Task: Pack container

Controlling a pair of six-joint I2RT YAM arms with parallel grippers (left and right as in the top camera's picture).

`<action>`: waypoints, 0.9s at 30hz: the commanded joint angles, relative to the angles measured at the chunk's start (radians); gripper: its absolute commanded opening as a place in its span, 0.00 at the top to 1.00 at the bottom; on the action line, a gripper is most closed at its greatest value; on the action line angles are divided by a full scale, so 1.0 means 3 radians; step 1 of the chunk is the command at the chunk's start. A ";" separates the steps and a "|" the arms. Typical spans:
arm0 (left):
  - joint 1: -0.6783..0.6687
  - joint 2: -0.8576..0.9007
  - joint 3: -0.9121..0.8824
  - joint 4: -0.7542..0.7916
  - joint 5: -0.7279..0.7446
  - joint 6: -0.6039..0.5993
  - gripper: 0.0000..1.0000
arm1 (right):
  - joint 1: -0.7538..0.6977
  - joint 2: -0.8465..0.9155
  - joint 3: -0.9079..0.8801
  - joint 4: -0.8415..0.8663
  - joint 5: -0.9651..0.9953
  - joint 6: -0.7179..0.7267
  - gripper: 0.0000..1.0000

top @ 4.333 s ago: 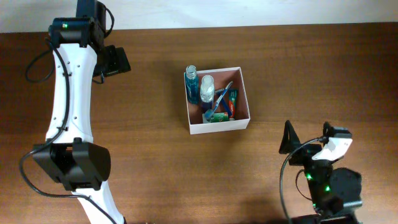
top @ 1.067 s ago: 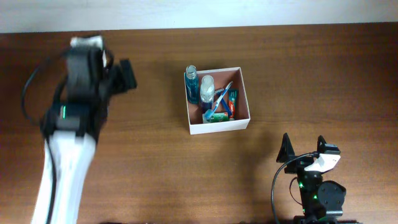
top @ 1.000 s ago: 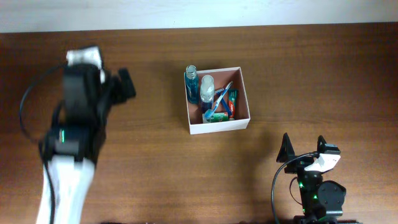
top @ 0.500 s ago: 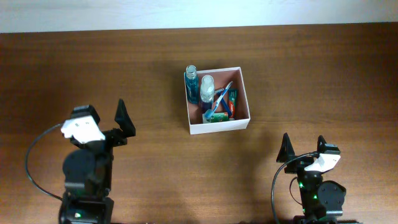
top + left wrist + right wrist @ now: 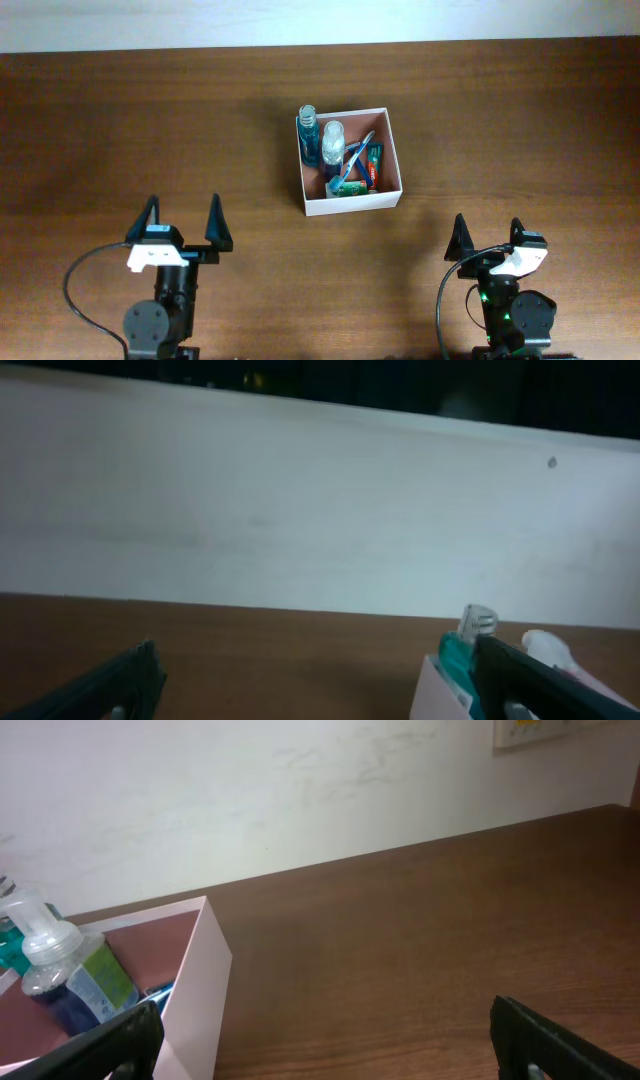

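Observation:
The container (image 5: 393,160), a square white-walled box with a reddish-brown inside, sits at the table's middle. It holds a teal bottle (image 5: 309,134), a clear blue bottle (image 5: 332,145), a blue toothbrush and a green-red tube. My left gripper (image 5: 181,220) is open and empty near the front left, far from the box. My right gripper (image 5: 486,237) is open and empty at the front right. The left wrist view shows the box corner (image 5: 435,685) and teal bottle (image 5: 462,650) to the right. The right wrist view shows the box wall (image 5: 197,990) and a bottle (image 5: 60,965) at left.
A pale wall (image 5: 300,790) runs behind the table's far edge. Bare brown wood (image 5: 500,110) lies around the box on all sides.
My left arm has swung down from the far left back to the front left and folded, its gripper open. The right arm has moved lower, and the box's contents have not moved.

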 commanded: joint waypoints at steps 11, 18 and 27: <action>0.0107 -0.0835 -0.0323 -0.0276 0.0056 0.0178 0.01 | -0.0024 -0.0028 -0.0015 -0.0017 -0.0031 -0.0034 0.01; 0.0175 -0.1225 -0.0323 -0.1026 0.0058 0.0174 0.01 | -0.0025 -0.0028 -0.0015 -0.0017 -0.0031 -0.0034 0.01; 0.0175 -0.1283 -0.0323 -0.1666 0.0045 0.0175 0.01 | -0.0025 -0.0028 -0.0015 -0.0017 -0.0031 -0.0034 0.01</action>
